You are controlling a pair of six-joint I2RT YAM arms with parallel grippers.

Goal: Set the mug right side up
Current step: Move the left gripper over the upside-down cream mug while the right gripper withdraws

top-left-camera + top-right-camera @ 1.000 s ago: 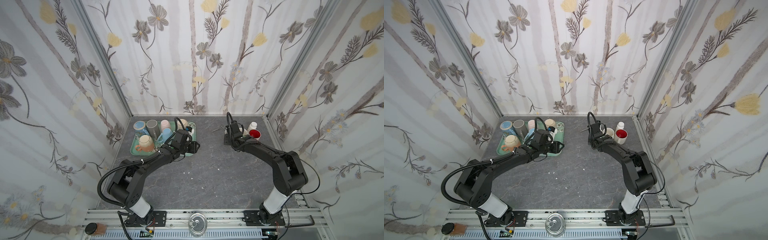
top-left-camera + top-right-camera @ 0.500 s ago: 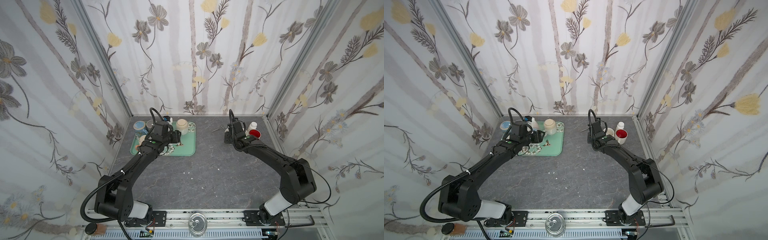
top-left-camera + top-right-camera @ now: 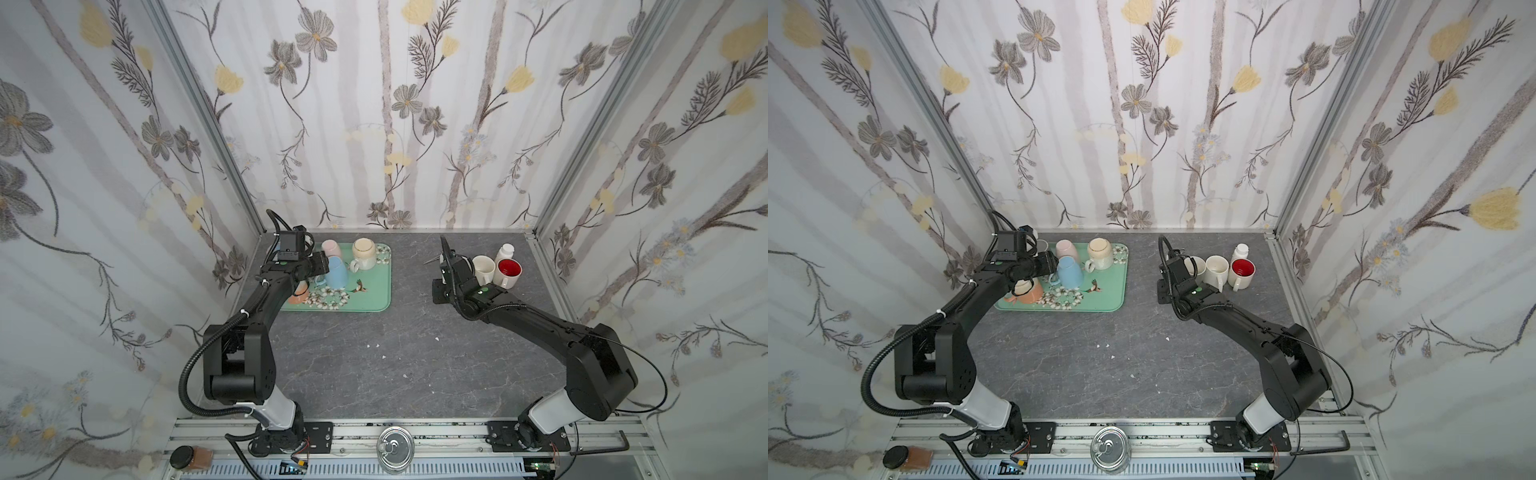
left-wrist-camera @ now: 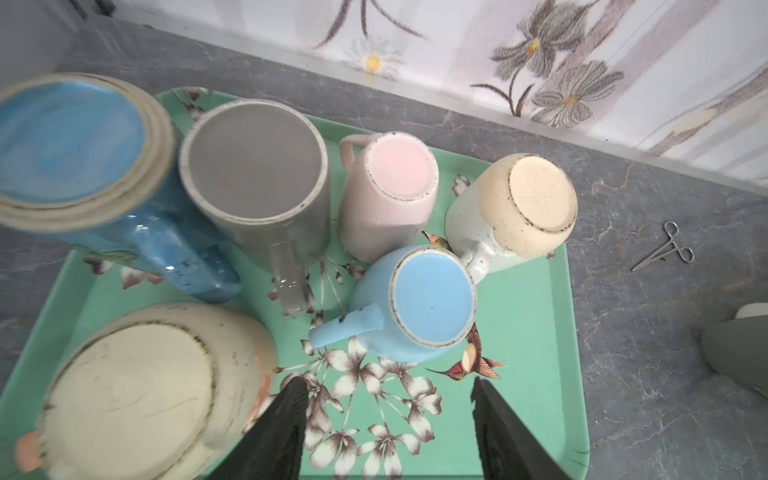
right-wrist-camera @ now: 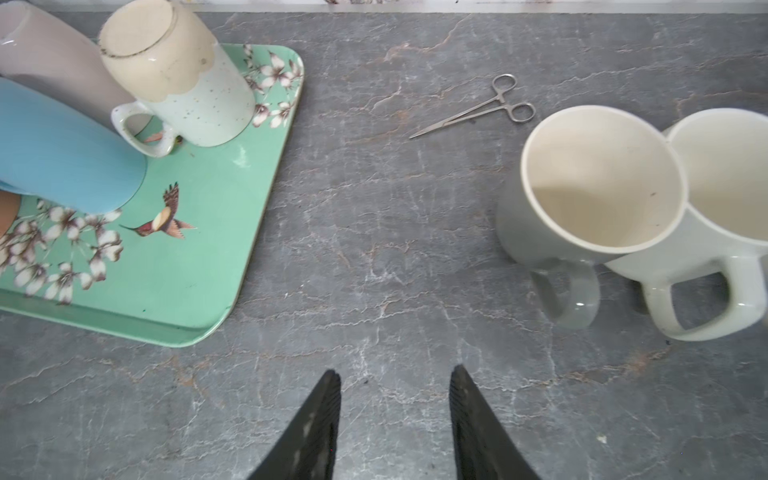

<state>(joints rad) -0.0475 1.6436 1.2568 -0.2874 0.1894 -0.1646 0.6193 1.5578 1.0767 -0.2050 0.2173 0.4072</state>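
Observation:
Several mugs stand bottom-up on the green tray: a light blue mug, a pink one, a speckled cream one, a glazed blue one and a cream-orange one. A grey mug among them stands bottom-up too. My left gripper hangs open and empty over the tray, just short of the light blue mug. My right gripper is open over bare table, between the tray and two upright white mugs.
At the back right stand a red-lined mug and a white bottle. Steel forceps lie on the grey table beyond the right gripper. Side walls close in near the tray and the white mugs.
My left gripper has swung from the tray's right edge back over its left part, and its jaws stand wider. The right arm has barely shifted.

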